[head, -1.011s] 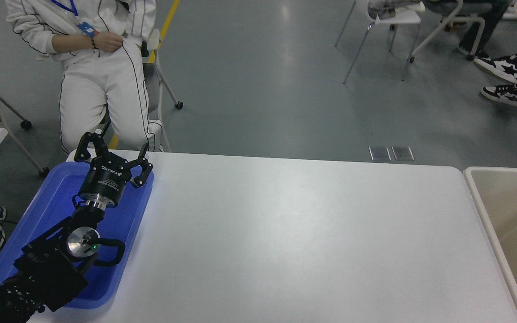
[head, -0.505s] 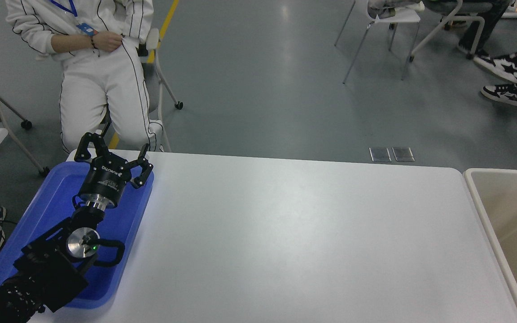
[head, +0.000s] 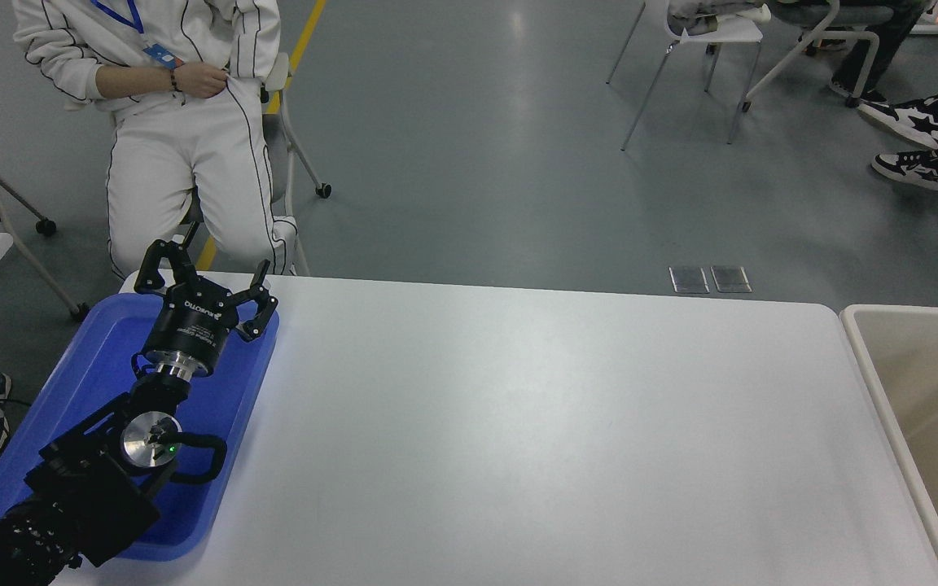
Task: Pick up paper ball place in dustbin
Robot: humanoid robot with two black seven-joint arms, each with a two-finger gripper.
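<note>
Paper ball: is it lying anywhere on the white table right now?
No. The white table shows only the blue tray and the parked left gripper.

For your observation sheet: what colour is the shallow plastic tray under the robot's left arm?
Blue; the shallow plastic tray shows in the head view.

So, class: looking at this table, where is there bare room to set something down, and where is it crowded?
The white table shows bare surface from the blue tray at its left end across to the dustbin beside its right end. The tray is the crowded spot: the left gripper, open, and its arm hang over it. No paper ball or right arm shows.
</note>
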